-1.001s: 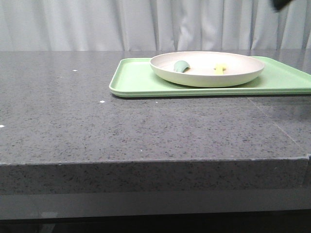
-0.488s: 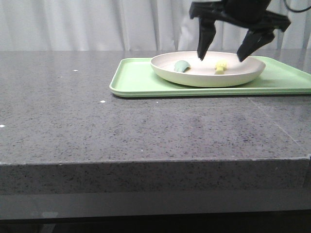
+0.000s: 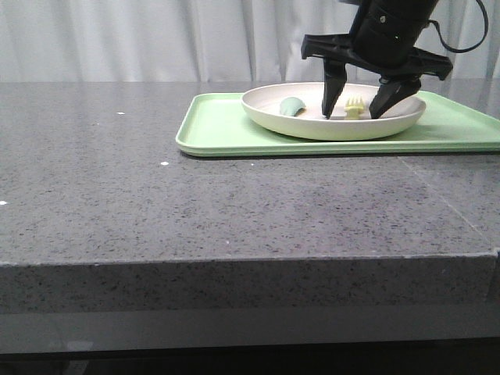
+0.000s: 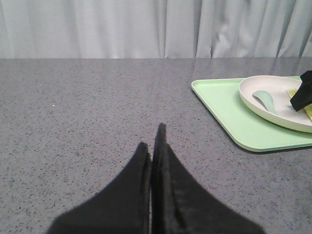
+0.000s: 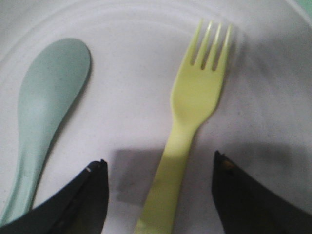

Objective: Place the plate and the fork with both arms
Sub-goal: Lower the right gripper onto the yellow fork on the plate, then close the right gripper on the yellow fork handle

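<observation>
The cream plate sits on the light-green tray at the back right. The pale-yellow fork lies in it, tines away from the wrist camera. My right gripper is open and reaches down into the plate, one finger on each side of the fork's handle, not touching it. My left gripper is shut and empty, held well above the bare counter, well left of the tray; it does not show in the front view. The plate also shows in the left wrist view.
A grey-green spoon lies in the plate left of the fork. The green tray lies on the grey stone counter. White curtains hang behind. The counter's front edge is near the camera.
My right gripper came into view from above and dropped, open, into the plate around the fork. The plate, fork and spoon have not moved.
</observation>
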